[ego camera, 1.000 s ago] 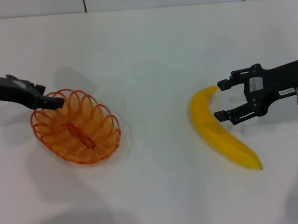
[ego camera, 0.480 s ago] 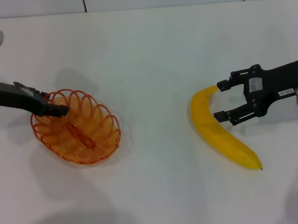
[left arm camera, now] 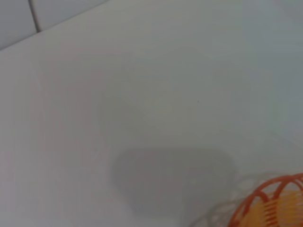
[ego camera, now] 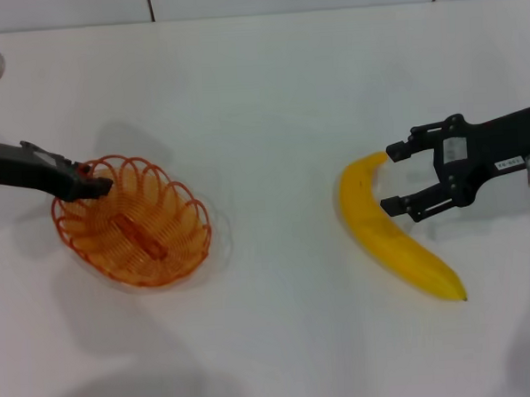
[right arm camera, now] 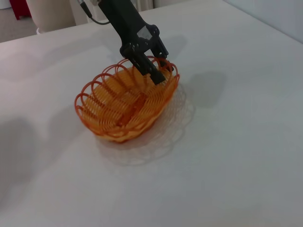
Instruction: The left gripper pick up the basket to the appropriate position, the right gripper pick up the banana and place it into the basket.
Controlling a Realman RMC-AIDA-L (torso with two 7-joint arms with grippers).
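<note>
In the head view the basket (ego camera: pixel 131 221) sits at middle left of the frame on the white table (ego camera: pixel 270 118), and the left gripper (ego camera: pixel 93 183) reaches in from the left edge with its tip at the basket's upper-left rim. From this angle its fingers merge into one dark wedge; the right wrist view, looking across the table, shows more: there the left gripper (right arm camera: pixel 158 70) comes down from the top centre with its fingers still apart at the scalloped rim of the basket (right arm camera: pixel 127 103), which looks tilted, its end by the gripper higher. The left wrist view adds only a sliver of the basket (left arm camera: pixel 274 203) in its lower right corner. Only the head view shows the banana (ego camera: pixel 393 232), lying at centre right, and the right gripper (ego camera: pixel 392 178), fingers spread apart just beside the banana's upper end.
</note>
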